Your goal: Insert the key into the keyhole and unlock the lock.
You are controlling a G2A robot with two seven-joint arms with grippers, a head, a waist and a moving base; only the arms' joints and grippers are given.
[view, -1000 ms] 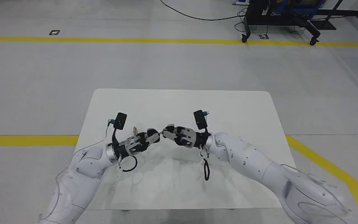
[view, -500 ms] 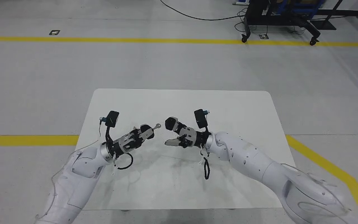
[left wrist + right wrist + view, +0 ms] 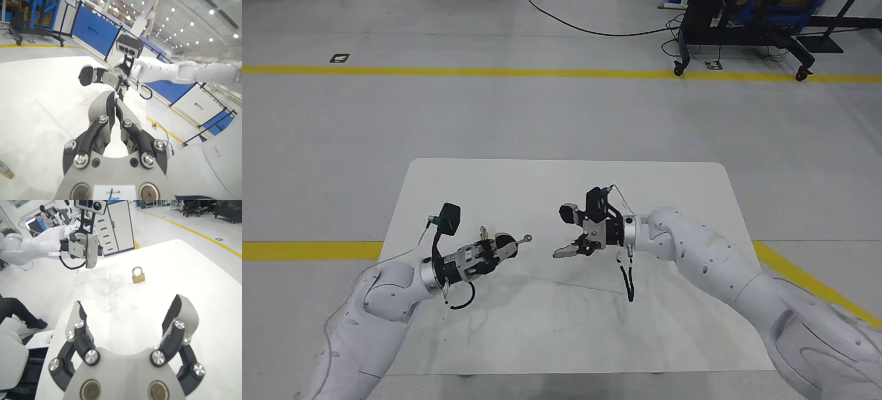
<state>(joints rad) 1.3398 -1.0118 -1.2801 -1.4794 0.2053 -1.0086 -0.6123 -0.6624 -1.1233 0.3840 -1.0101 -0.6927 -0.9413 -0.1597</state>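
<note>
A small brass padlock (image 3: 138,275) with a steel shackle stands upright on the white table (image 3: 170,262). In the top view it is a small speck (image 3: 483,233) just beyond my left gripper. My left gripper (image 3: 510,243) hovers over the table's left half, shut on the key (image 3: 525,239). The key's round head pokes out towards the right arm and shows as a thin metal edge (image 3: 114,92) between the pads. My right gripper (image 3: 566,232) hangs open and holds nothing, a short gap away from the key. In its own wrist view, the right gripper (image 3: 128,303) faces the padlock.
The table's right half and front (image 3: 672,320) are bare. Each wrist carries a black camera on a bracket (image 3: 450,214) that sticks up. A black wheeled cart (image 3: 742,30) stands far back on the floor.
The two grippers, nearly touching at the table's middle a second ago, have drawn apart. The right one opened and pulled back right; the left one withdrew left, keeping the key.
</note>
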